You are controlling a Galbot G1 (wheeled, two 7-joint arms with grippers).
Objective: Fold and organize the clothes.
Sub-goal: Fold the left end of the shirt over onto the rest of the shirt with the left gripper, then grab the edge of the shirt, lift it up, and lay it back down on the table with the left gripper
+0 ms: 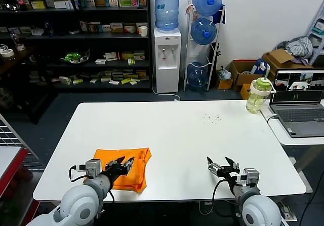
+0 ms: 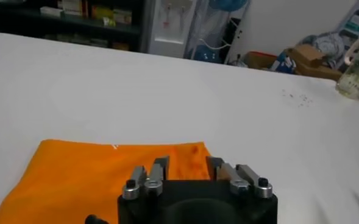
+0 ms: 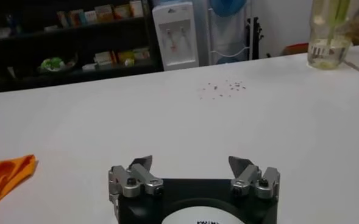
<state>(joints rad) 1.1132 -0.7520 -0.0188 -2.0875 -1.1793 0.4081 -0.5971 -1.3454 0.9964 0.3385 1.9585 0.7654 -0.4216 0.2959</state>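
Observation:
The orange T-shirt [image 1: 134,166] lies folded into a compact rectangle near the front left of the white table [image 1: 177,135]. No lettering shows. My left gripper [image 1: 123,164] is open and empty, low over the shirt's near part; in the left wrist view the shirt [image 2: 81,176] fills the area under the gripper [image 2: 188,165]. My right gripper [image 1: 223,165] is open and empty over bare table at the front right, well apart from the shirt. In the right wrist view the gripper [image 3: 191,162] shows above bare table, and a corner of the shirt [image 3: 5,173] shows far off to the side.
A green-lidded bottle [image 1: 258,95] stands at the table's far right corner. An open laptop [image 1: 299,100] sits on a side table to the right. Small dark specks [image 1: 211,117] lie on the far table. Shelves, a water dispenser and boxes stand behind.

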